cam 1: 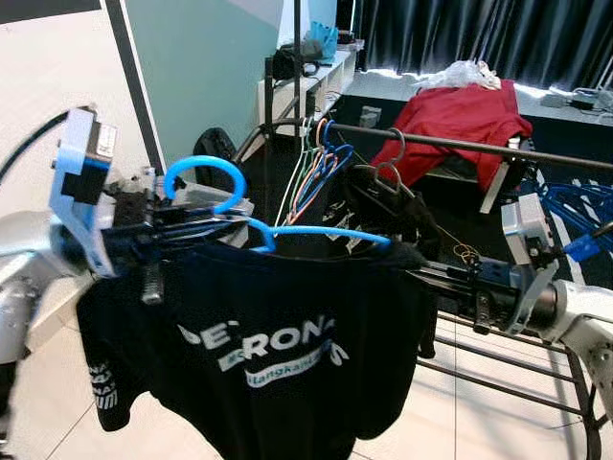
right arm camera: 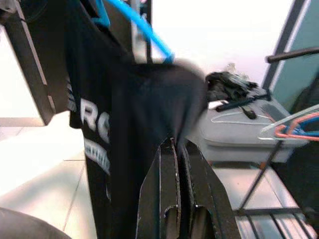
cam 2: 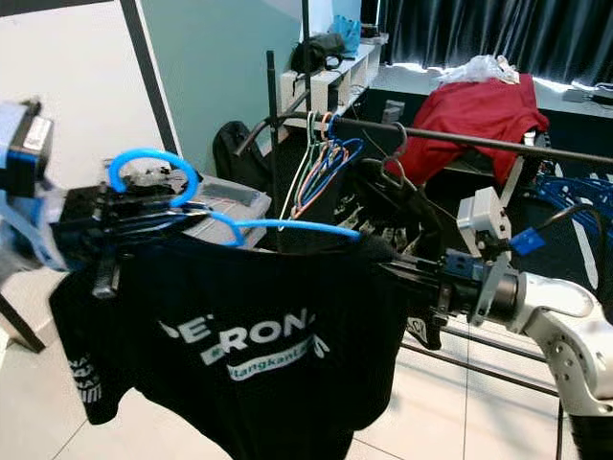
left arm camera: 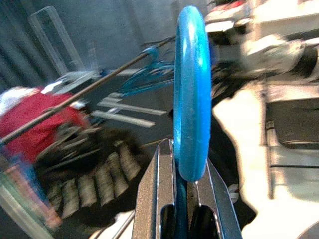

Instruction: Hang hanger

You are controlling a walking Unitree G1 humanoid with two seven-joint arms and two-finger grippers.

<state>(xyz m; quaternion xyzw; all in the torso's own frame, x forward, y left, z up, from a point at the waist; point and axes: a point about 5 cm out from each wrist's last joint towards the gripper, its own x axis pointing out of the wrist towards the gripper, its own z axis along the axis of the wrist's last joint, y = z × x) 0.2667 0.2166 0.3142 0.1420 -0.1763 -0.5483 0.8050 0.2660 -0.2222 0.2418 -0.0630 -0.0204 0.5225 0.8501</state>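
My left gripper point(cam 1: 158, 225) is clamped on the blue hanger point(cam 1: 287, 230) at the base of its hook, black shirt point(cam 1: 278, 355) draped on it. My right gripper point(right arm camera: 174, 164) is pinched on the shirt's shoulder at the hanger's far end. The rail point(cam 1: 460, 144) lies ahead and above, running roughly parallel to the hanger; the hook must rise over it, left arm leading

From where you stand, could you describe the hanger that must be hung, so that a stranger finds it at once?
Look in front of the dark clothes rail, where the left gripper holds a hook. That hook belongs to the blue plastic hanger, which carries a black T-shirt with white lettering. The other hangers are already on the rail; this one is thick, loaded and off it.
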